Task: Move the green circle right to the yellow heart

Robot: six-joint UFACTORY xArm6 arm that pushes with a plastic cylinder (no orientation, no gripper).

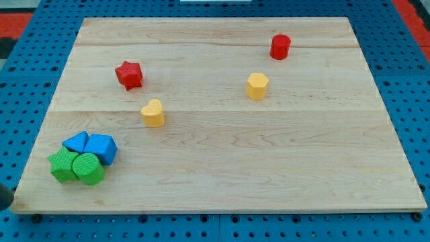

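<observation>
- Worktop (222,154): pale wooden board filling most of the frame.
- Lower left cluster, touching: green circle (89,169), green block (64,165), two blue blocks (101,148) (76,142).
- Yellow heart (153,113): left of centre, well apart from the green circle.
- My tip: only partly visible at the bottom-left edge, so no hand state to record.

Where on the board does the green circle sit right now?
The green circle sits near the board's bottom-left corner in the view, touching another green block on its left and a blue block just above.
</observation>
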